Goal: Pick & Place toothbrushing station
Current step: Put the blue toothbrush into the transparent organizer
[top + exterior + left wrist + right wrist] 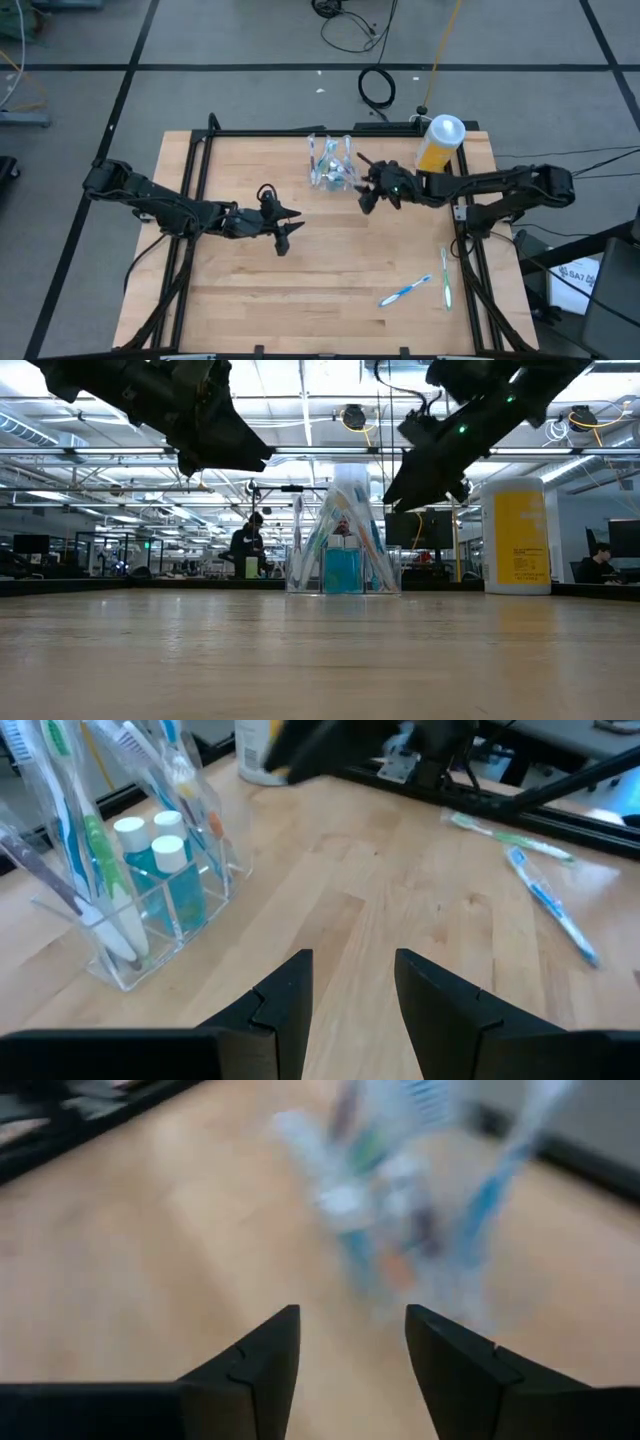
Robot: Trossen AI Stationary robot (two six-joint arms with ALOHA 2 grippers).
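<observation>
Bright overhead strip lights [300, 405] from where I sit; arms read as silhouettes. Soft sheen on counter [320, 650]. Toothbrush holder [400, 1200] blurred in right wrist view.

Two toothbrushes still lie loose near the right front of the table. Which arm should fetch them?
Probably the right. Both loose toothbrushes lie on the right arm's side, closer to the right gripper, which hangs open beside the clear holder. The left gripper, also open, would have to cross the table.
</observation>
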